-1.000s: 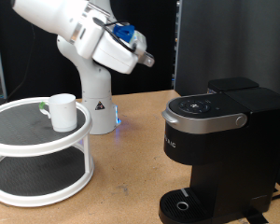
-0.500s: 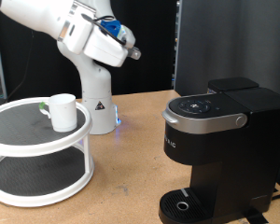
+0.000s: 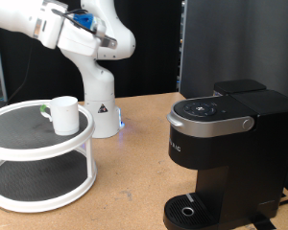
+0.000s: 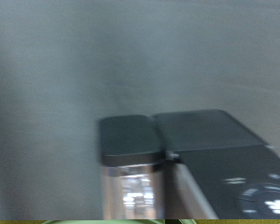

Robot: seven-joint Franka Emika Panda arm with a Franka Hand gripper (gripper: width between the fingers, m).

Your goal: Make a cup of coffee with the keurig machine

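White mug (image 3: 64,113) was seen on the two-tier rack's (image 3: 38,153) top shelf, far left of the keurig machine (image 3: 226,153). Gripper (image 3: 108,40) was raised well above; its finger state could not be told.

white cup (image 3: 64,113) upright at the exterior view's left; black keurig machine (image 3: 221,153) lid shut, at right.
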